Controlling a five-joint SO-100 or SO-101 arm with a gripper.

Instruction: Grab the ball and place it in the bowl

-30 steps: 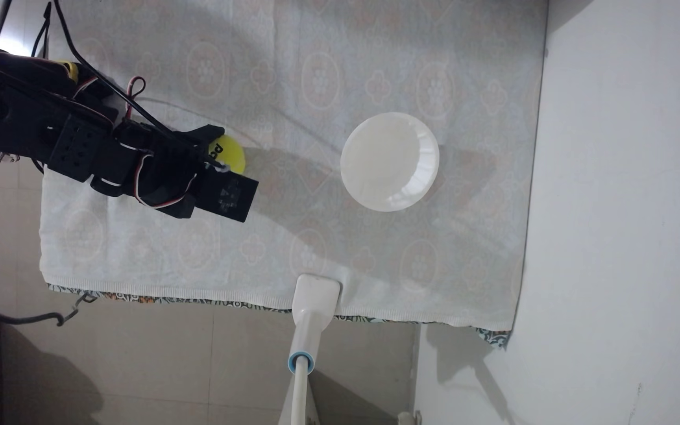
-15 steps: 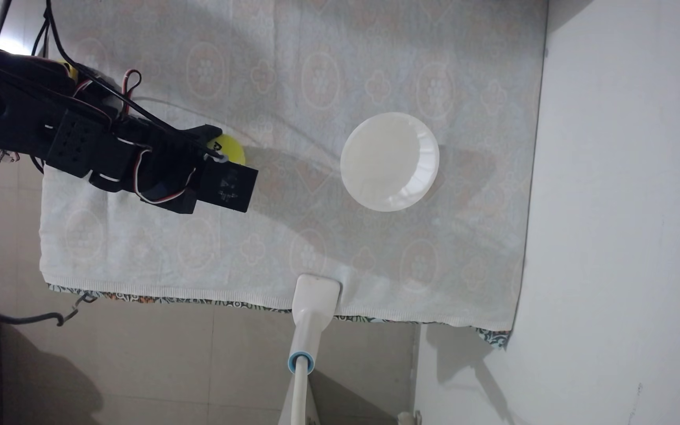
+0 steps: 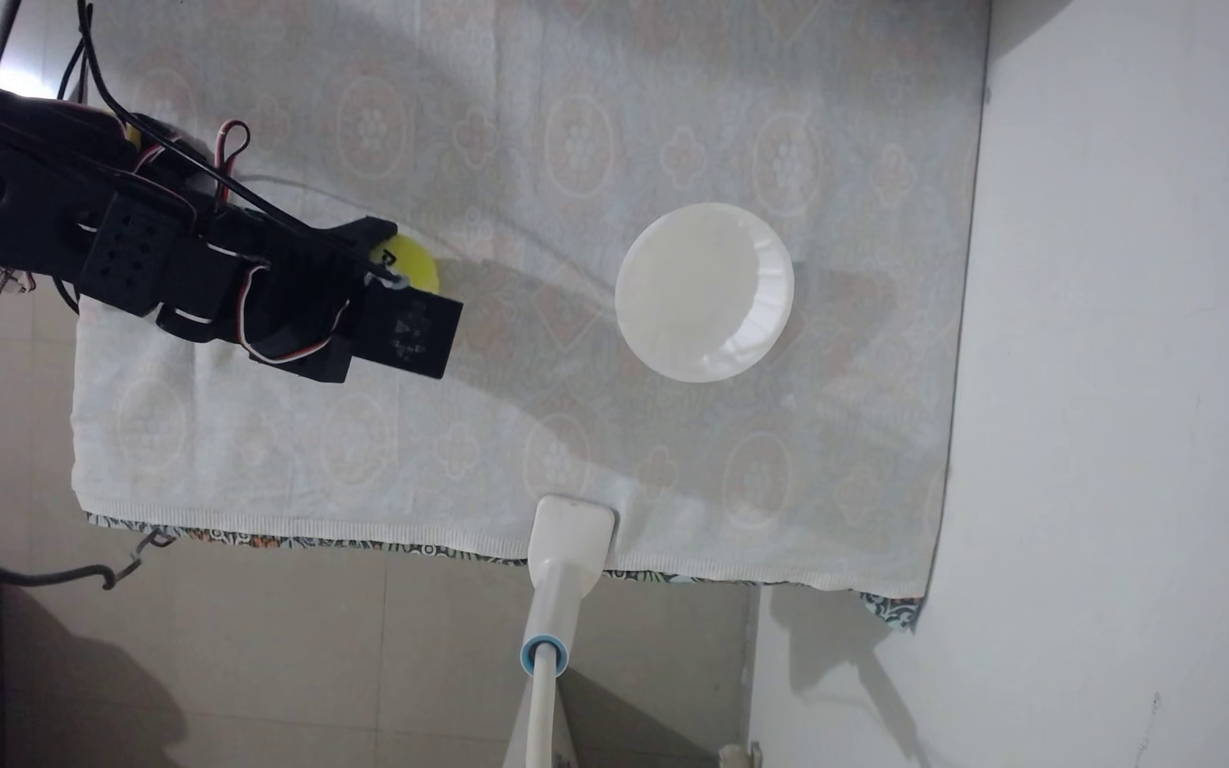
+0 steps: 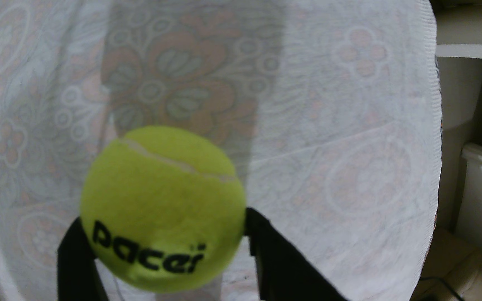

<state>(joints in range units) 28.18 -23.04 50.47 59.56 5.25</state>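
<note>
In the wrist view the gripper [image 4: 161,223] pinches the ball [image 4: 163,202] from both sides, a black finger [image 4: 73,260] pressed to each flank, the "pacer" lettering facing the camera; the patterned cloth [image 4: 335,115] lies behind it; in the fixed view the ball [image 3: 416,264] peeks out from under the black arm [image 3: 153,258] at the left, well apart from the bowl [image 3: 704,292]; the bowl sits upright on the cloth with nothing inside it.
</note>
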